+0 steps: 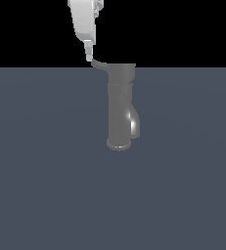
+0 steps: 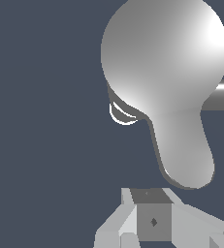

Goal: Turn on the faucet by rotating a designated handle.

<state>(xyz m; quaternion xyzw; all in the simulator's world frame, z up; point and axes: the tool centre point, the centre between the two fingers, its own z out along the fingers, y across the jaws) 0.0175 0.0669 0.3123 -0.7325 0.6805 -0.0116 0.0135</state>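
The faucet (image 1: 120, 110) is a dull grey upright cylinder on a base ring, with a shiny spout bulge low on the exterior view's right. Its handle (image 1: 101, 63) is a thin curved lever reaching from the top cap toward the exterior view's left. My gripper (image 1: 89, 57) comes down from above and its tip is right at the handle's outer end; contact is unclear. In the wrist view the round top cap (image 2: 164, 53) and the handle (image 2: 184, 150) take up the upper right, and the gripper (image 2: 151, 193) sits just short of the lever's end, fingers together and holding nothing.
The faucet stands on a flat dark blue-grey floor (image 1: 46, 185). The spout (image 2: 222, 95) shows as a grey bar at the wrist view's edge. The white arm (image 1: 84, 19) rises straight above the handle's tip.
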